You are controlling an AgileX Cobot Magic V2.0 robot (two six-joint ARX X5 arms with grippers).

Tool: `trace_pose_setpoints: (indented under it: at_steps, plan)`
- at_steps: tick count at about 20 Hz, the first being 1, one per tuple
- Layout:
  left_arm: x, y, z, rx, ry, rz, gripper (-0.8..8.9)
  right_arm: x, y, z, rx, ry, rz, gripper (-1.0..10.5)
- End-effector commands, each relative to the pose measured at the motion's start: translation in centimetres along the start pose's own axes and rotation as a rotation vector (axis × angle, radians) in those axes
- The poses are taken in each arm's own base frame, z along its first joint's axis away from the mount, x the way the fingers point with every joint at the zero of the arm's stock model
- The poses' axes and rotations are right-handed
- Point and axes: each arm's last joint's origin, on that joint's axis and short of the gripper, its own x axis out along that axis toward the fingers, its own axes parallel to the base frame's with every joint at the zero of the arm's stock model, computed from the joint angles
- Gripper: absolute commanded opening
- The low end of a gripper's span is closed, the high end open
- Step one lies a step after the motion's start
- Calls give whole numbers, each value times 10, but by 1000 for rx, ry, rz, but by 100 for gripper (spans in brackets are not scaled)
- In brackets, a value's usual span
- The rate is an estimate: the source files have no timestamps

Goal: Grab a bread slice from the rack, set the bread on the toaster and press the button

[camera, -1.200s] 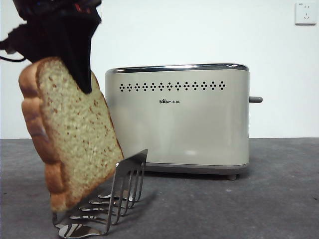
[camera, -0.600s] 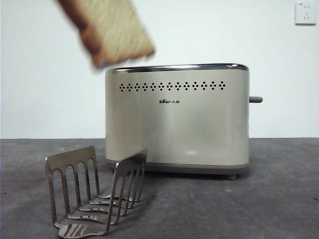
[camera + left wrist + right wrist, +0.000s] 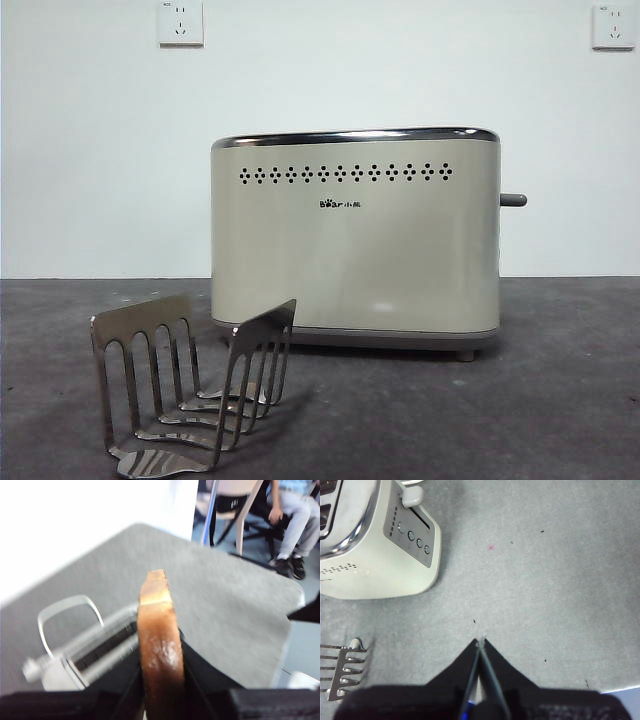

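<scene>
My left gripper [image 3: 159,656] is shut on the slice of bread [image 3: 158,625]; the left wrist view shows its brown crust edge-on between the black jaws. Below it lies the toaster [image 3: 82,647], blurred, with its slots showing. Neither the bread nor either arm shows in the front view. There the cream toaster [image 3: 355,235] stands in the middle, the grey button [image 3: 513,200] sticking out of its right end. The steel rack [image 3: 190,390] stands empty in front of the toaster's left side. My right gripper [image 3: 480,642] hovers shut over bare table, away from the toaster [image 3: 375,545], button [image 3: 412,496] and rack [image 3: 342,672].
Two white wall sockets [image 3: 180,22] [image 3: 612,26] sit high on the wall behind. The grey table [image 3: 560,400] stretches to the right of the toaster. A table edge, chairs and a seated person [image 3: 295,515] show beyond in the left wrist view.
The bread was lifted out of the rack, up and to the right, and has left the top of the front view with the arm. The rack now stands empty.
</scene>
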Motion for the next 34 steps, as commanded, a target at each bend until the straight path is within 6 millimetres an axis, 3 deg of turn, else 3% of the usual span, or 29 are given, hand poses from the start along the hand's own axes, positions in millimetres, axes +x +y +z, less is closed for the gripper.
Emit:
trace_pose_setpoints:
  at_steps: [1,5,12,19,26,34]
  plan:
    - [5,1,3,245,-23,-1,89,-1,1,1,-19,-13,3,1]
    - [23,5,1,571,16,-13,89,-1,1,3,-40,-28,6,1]
    - [76,17,-11,822,124,-82,89,-1,1,4,-72,-41,1,1]
    - [115,22,-26,834,259,-103,89,-1,0,4,-76,-52,-34,1]
    - [118,17,-31,918,292,-163,89,6,1,13,-101,-52,-33,1]
    - [144,21,-41,939,377,-139,89,18,1,21,-138,0,-47,0]
